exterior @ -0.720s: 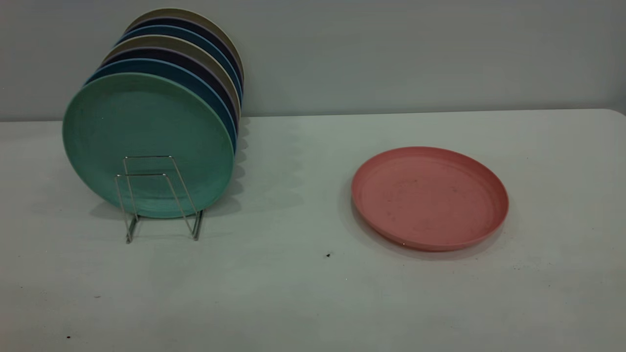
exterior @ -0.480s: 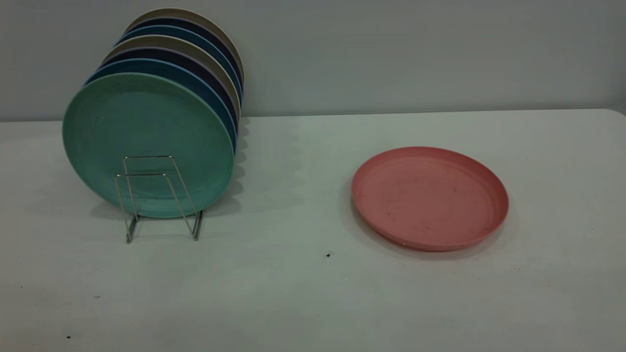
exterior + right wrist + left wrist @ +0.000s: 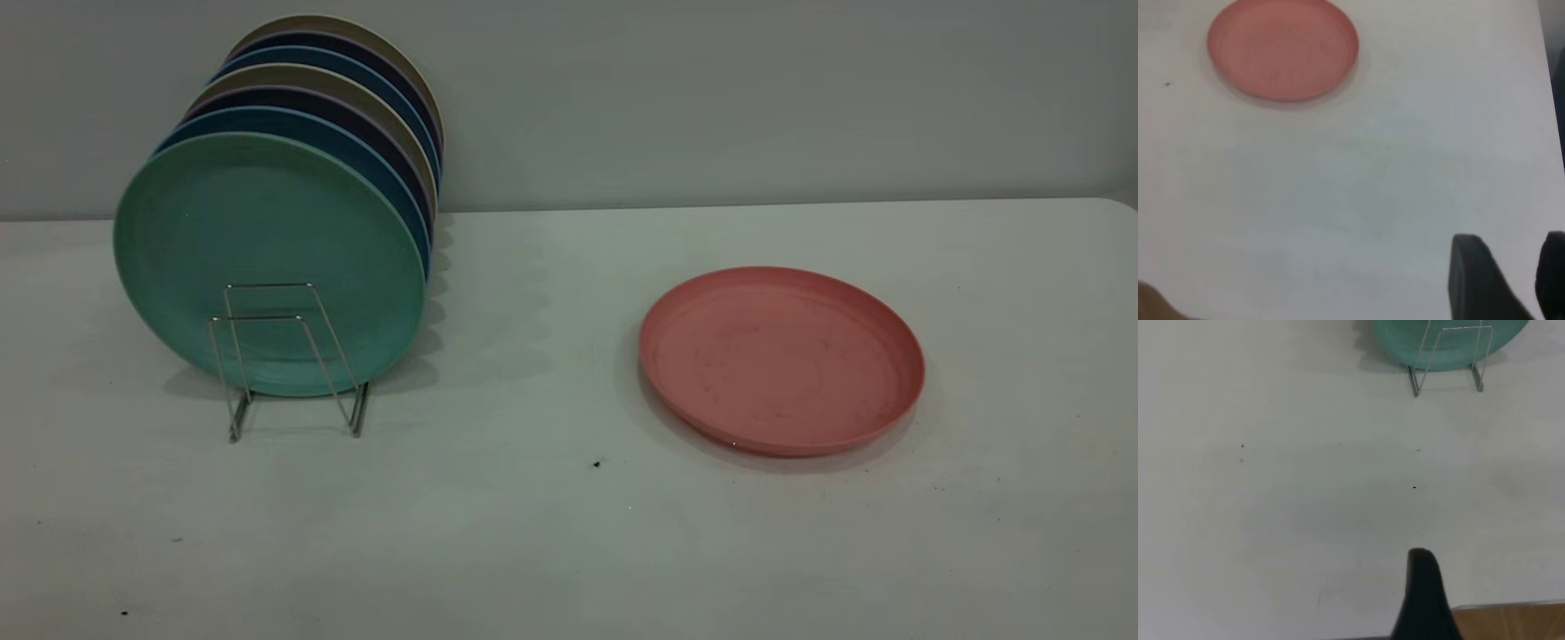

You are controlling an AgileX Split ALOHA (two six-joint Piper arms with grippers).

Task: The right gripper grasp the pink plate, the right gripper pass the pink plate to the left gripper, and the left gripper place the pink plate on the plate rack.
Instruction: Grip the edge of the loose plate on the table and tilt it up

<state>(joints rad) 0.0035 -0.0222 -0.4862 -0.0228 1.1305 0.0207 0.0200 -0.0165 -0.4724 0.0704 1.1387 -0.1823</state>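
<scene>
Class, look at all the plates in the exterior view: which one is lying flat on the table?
The pink plate. It lies flat on the table, rim up; the others stand on edge in the plate rack.

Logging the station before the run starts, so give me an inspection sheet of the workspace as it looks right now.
Surface: white table, a few dark specks.
Pink plate: flat on the table, right side, untouched.
Plate rack: holds a row of upright plates, teal-green plate in front; front loops free.
Clutter: nothing seen.
Right gripper: open, over bare table, apart from the pink plate.
Left gripper: one finger in view, short of the rack.
Cables: nothing seen.
Surroundings: plain grey wall.
</scene>
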